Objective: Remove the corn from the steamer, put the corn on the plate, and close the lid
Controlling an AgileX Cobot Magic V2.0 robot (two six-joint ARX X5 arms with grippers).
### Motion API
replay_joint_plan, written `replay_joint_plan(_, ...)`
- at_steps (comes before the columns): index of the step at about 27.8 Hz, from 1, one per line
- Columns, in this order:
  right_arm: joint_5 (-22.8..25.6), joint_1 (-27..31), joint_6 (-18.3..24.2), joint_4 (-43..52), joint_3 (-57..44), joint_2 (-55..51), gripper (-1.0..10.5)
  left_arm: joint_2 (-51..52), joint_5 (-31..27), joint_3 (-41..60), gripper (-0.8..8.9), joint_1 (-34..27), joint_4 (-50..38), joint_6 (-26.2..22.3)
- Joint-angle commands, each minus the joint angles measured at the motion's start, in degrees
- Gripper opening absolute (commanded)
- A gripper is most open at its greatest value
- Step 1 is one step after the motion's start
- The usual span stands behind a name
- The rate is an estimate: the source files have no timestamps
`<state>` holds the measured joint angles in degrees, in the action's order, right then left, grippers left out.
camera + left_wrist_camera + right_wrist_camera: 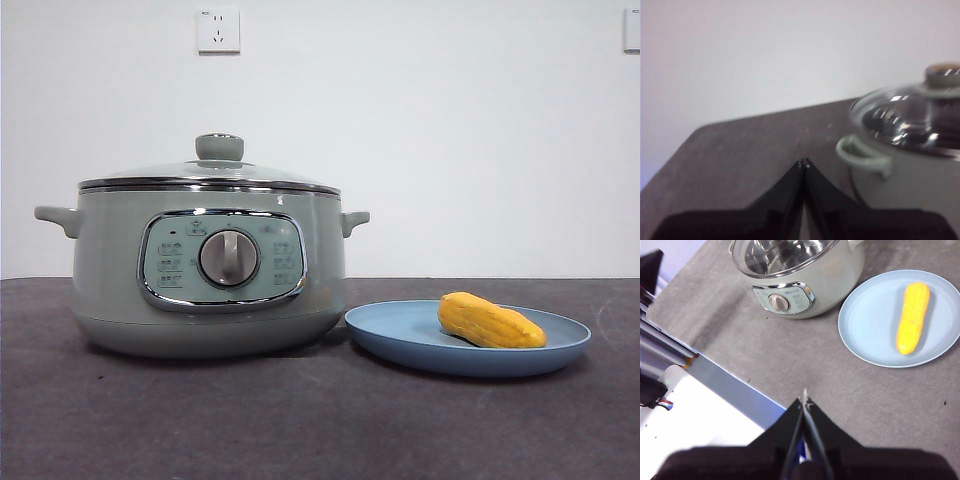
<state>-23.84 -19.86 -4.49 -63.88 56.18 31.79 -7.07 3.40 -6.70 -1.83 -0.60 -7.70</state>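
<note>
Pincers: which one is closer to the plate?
The right pincer: its view shows the plate with the corn nearby. The left pincer sits beside the steamer instead.

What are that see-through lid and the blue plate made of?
The round domed lid looks like clear glass with a shiny chrome rim and a pale green knob: the right wrist view shows the pot's metal inside through it. The wide, shallow light-blue plate looks matte, perhaps plastic or ceramic; it shows no glare.
</note>
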Motion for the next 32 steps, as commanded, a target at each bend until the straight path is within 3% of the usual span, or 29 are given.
replay_joint_plan(1,0.2,-0.1,0.3,0.2,-0.3,0.0,0.0,3.1,-1.6,3.8,-0.04,-0.2,-0.6,2.2)
replay_joint_plan(9,0.2,-0.1,0.3,0.2,-0.3,0.0,0.0,6.9,-2.3,6.5,-0.04,-0.2,7.5,4.0)
replay_joint_plan(11,0.2,-0.1,0.3,0.2,-0.3,0.0,0.0,6.9,-2.3,6.5,-0.03,-0.2,11.3,5.5)
replay_joint_plan(15,0.2,-0.1,0.3,0.2,-0.3,0.0,0.0,6.9,-1.5,6.5,-0.04,-0.2,10.6,11.4)
replay_joint_plan(32,0.2,-0.1,0.3,0.2,-0.3,0.0,0.0,6.9,-1.8,6.5,-0.03,-0.2,10.7,11.1)
